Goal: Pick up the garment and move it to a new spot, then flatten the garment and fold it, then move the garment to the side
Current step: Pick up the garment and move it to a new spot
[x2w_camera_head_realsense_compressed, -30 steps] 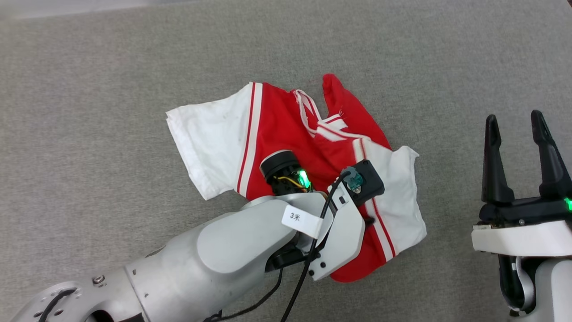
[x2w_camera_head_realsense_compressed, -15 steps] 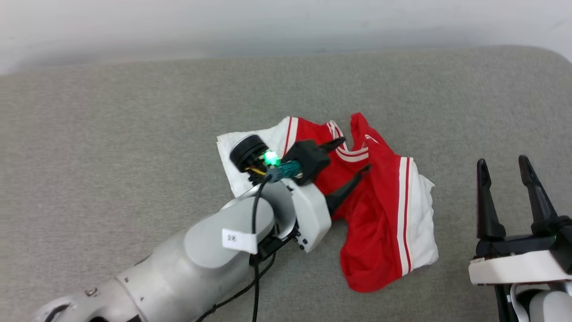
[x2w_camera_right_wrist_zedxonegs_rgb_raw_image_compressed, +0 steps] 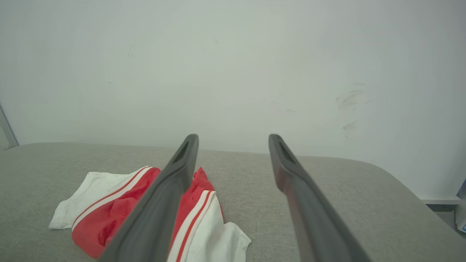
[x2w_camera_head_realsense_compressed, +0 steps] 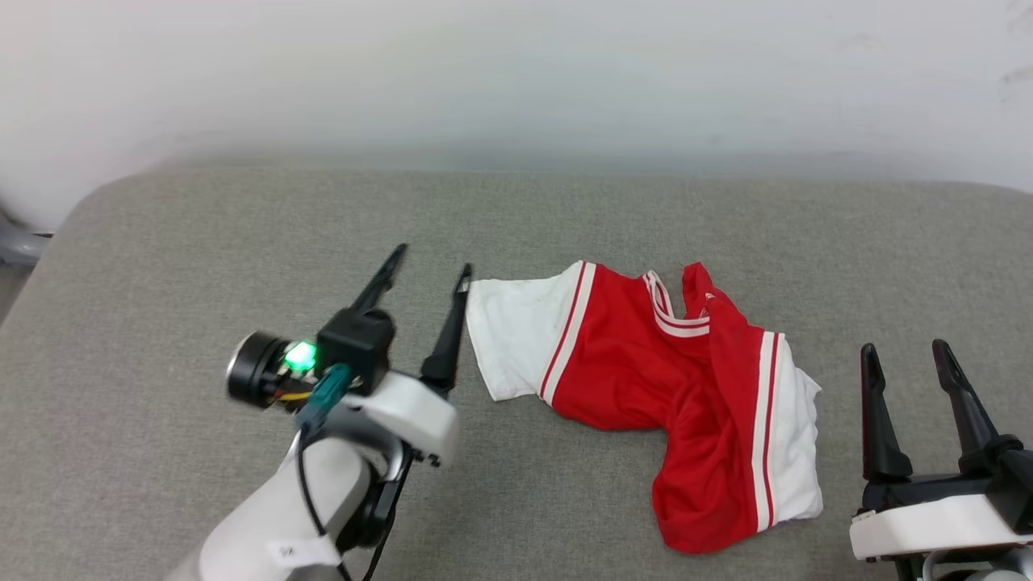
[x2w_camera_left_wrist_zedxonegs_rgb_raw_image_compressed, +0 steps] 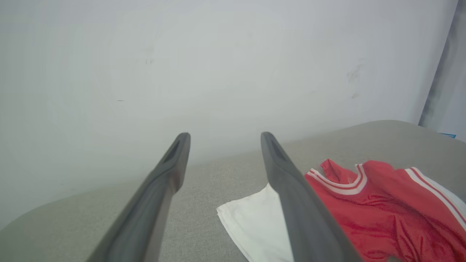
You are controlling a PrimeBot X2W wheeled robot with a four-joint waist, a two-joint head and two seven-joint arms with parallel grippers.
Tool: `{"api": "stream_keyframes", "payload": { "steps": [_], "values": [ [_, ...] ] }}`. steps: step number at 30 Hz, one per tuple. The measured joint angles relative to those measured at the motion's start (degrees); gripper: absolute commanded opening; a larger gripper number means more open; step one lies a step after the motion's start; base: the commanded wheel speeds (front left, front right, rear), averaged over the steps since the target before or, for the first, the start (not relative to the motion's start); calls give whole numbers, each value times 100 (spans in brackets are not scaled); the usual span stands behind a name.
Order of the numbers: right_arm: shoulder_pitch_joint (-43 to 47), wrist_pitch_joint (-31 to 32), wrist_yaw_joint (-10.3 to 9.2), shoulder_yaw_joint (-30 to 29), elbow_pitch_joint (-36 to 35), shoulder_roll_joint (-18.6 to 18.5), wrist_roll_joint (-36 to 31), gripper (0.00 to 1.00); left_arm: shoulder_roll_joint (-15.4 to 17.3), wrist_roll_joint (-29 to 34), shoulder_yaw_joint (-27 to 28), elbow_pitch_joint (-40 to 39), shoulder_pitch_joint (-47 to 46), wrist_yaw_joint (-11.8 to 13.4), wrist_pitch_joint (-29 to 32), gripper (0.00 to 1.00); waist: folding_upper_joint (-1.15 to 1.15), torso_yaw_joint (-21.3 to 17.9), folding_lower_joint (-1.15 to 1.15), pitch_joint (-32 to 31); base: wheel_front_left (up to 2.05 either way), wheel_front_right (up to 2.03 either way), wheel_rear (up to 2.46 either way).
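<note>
Head view shows our left hand (x2w_camera_head_realsense_compressed: 429, 268) with its fingers spread wide, holding nothing, one fingertip just beside the white sleeve of the garment (x2w_camera_head_realsense_compressed: 629, 363). Our right hand (x2w_camera_head_realsense_compressed: 904, 349), also wide and holding nothing, stands near the other sleeve without touching it. We see the garment lying crumpled on the grey tabletop (x2w_camera_head_realsense_compressed: 202, 242), before a pale wall (x2w_camera_head_realsense_compressed: 516, 81).
</note>
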Motion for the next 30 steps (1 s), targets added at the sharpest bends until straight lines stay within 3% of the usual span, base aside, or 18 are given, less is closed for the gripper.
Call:
{"api": "stream_keyframes", "payload": {
  "steps": [7, 12, 14, 16, 22, 30],
  "values": [
    [122, 0, 0, -13, 49, -1, 1, 100, -38, 716, 1428, -755, 1382, 369, 0, 100, 0, 161, 0, -200, 0, 0, 0],
    [165, 0, 0, -11, 78, -1, 51, 100, -292, 1198, 2354, -1102, 2236, 355, 0, 100, 0, 223, 0, -281, 0, 0, 0],
    [226, 0, 0, -25, 142, -1, 113, 100, -549, 1563, 2872, -1236, 2769, 148, 0, 100, 0, 254, 0, -333, 0, 0, 0],
    [237, 0, 0, -22, 177, -1, 165, 100, -664, 1730, 3044, -1261, 2977, 5, 0, 100, 0, 265, 0, -356, 0, 0, 0],
    [294, 0, 0, -22, 267, -1, 270, 100, -999, 2178, 3296, -1234, 3433, -521, 0, 100, 0, 270, 0, -412, 0, 0, 0],
    [377, 0, -1, -35, 343, -1, 354, 100, -1359, 2559, 3646, -1191, 3651, -911, 0, 100, 0, 255, 0, -478, 0, 0, 0]
  ]
}}
